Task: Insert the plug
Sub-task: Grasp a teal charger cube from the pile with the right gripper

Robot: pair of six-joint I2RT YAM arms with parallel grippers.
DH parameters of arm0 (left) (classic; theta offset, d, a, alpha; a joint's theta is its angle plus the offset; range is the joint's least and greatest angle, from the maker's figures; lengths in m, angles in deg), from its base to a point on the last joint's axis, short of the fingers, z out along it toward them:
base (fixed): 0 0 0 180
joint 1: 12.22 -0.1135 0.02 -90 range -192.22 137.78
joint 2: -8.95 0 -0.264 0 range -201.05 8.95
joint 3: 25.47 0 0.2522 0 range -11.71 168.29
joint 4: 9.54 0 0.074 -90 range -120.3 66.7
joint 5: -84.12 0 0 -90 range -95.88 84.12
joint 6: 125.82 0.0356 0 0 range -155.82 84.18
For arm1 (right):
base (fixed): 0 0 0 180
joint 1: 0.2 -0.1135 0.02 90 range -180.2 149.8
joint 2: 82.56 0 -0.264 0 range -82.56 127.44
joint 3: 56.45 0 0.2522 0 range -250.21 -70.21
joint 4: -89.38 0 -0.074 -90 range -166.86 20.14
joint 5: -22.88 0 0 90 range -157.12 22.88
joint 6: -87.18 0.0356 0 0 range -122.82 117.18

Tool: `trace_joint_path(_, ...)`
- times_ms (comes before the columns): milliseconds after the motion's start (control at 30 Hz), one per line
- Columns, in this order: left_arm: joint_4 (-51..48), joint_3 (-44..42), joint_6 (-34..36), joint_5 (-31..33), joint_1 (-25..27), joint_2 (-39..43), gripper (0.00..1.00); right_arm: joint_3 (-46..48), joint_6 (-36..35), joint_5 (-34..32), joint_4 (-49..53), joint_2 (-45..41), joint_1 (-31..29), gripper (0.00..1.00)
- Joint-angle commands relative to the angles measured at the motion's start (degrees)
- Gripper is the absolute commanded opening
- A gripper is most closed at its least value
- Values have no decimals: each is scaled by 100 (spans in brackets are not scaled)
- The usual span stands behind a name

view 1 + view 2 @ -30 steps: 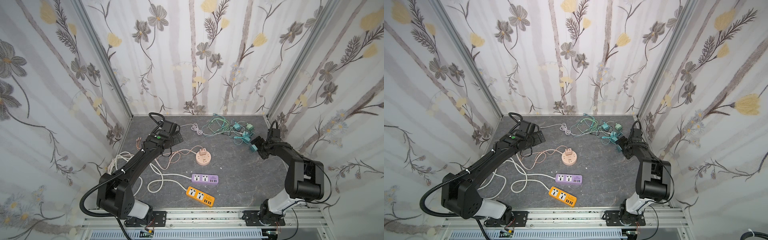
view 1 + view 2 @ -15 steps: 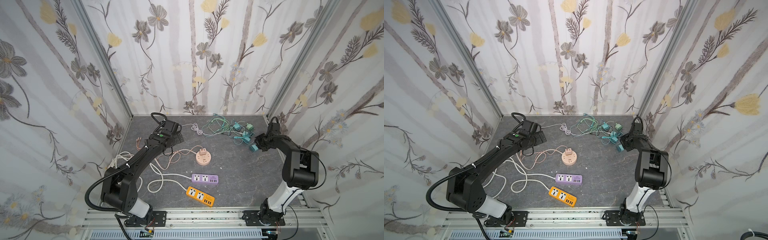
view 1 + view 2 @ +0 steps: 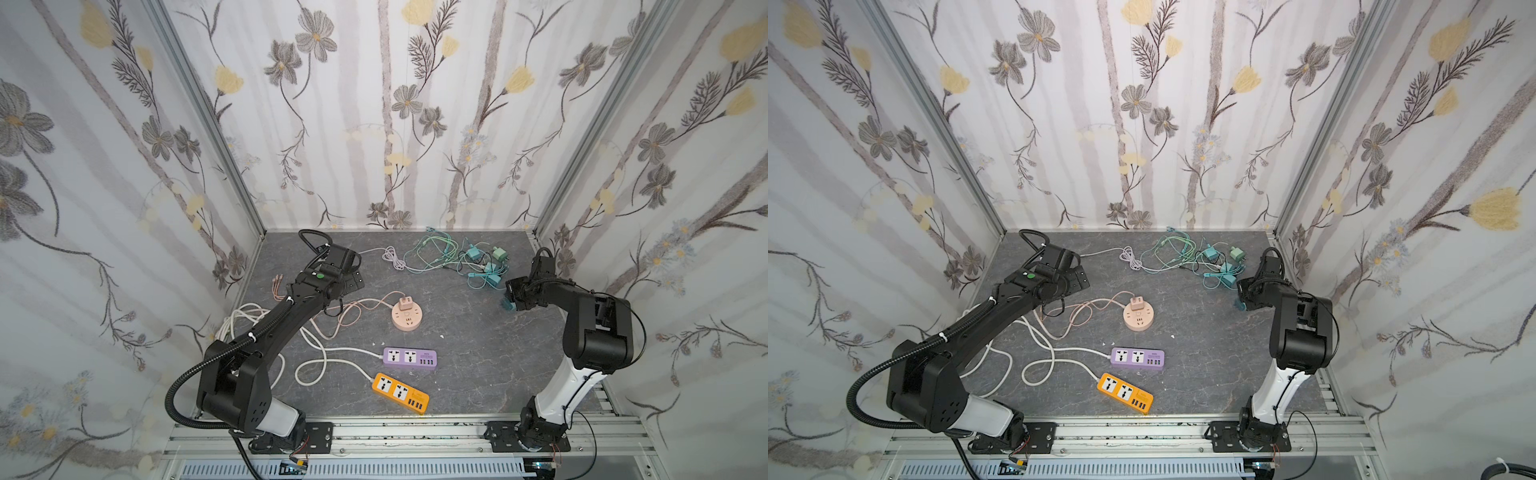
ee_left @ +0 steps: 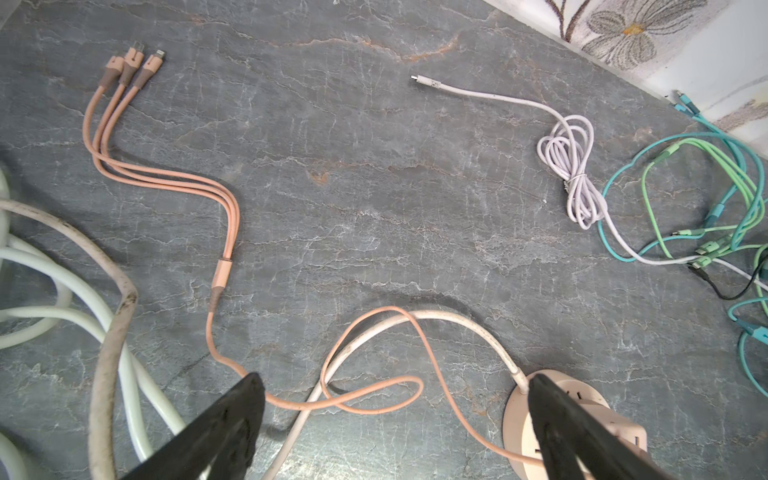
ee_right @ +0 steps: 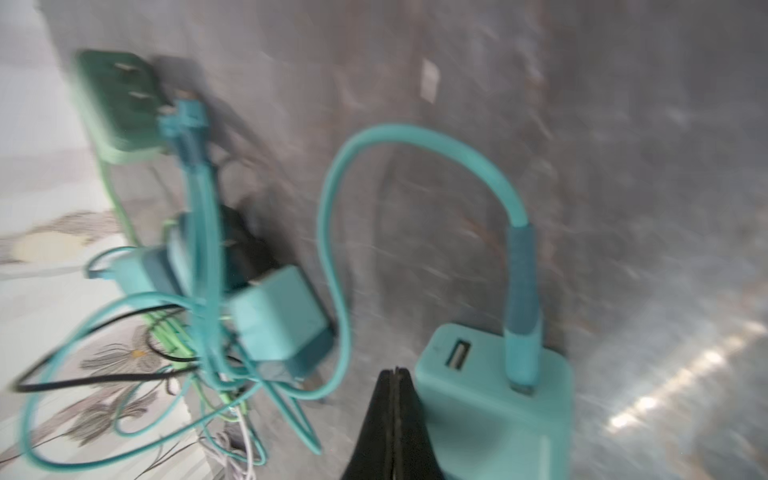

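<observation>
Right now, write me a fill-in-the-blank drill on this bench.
The left hand is ___ over the pink cable.
The right hand is ___ beside the teal charger.
The power strip nearest the rail is ___.
Between it and the round socket lies the ___ strip.
Missing: open; shut; orange; purple.

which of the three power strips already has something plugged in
The round peach socket hub, with a peach adapter standing on its top face. The purple strip and the orange strip both show bare sockets.
</observation>
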Motion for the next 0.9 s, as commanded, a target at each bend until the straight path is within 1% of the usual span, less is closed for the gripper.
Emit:
trace_joint_path(0, 58, -55, 51, 182, -14, 70, 100, 351, 160, 104, -61, -406, 5, 0)
trace_joint_path(100, 41, -49, 107, 176, -22, 88, 100, 391, 32, 244, -19, -779, 13, 0)
trace_joint_path(200, 43, -33, 132, 164, -22, 102, 100, 216, -110, -109, 166, -1003, 76, 1)
trace_joint_path(267, 46, -46, 131, 159, -19, 130, 100, 162, -77, -187, 166, -966, 214, 2)
trace_joint_path(367, 52, -83, 141, 179, -30, 184, 100, 79, -69, -161, 190, -694, 435, 4)
trace_joint_path(400, 39, -93, 157, 201, -30, 198, 100, 67, -79, -131, 199, -636, 492, 5)
trace_joint_path(500, 10, -127, 157, 249, -44, 252, 100, 188, -167, -149, 151, -656, 615, 15)
trace_joint_path(667, 132, -242, 131, 203, -65, 290, 100, 415, -576, -375, 282, -850, 747, 31)
trace_joint_path(767, 130, -203, 148, 169, -70, 220, 100, 436, -814, -129, 362, -767, 834, 35)
trace_joint_path(867, 127, -205, 148, 156, -79, 206, 100, 515, -854, 117, 340, -780, 851, 40)
